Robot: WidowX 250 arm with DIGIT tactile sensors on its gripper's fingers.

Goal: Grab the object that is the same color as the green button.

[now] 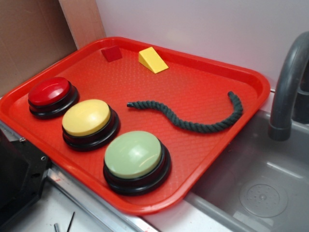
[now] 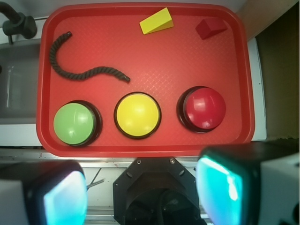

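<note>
So the red tray [image 1: 219,145] holds everything. The dark green rope [image 1: 193,123] lies loose and wavy on the side nearest the sink [image 1: 260,188], nothing touching it. The green button [image 1: 135,157] sits at the tray's near edge, just beside the yellow button [image 1: 88,121], then the red button [image 1: 50,94]. Yellow wedge [image 1: 152,60] and a small red block [image 1: 112,53] sit along the far rim. The gripper [image 2: 140,192] only shows in the wrist view, fingers [image 2: 225,187] spread wide, blurry and cut off by the frame, holding nothing, well back from the tray. The faucet [image 1: 287,87] is cropped too.
</note>
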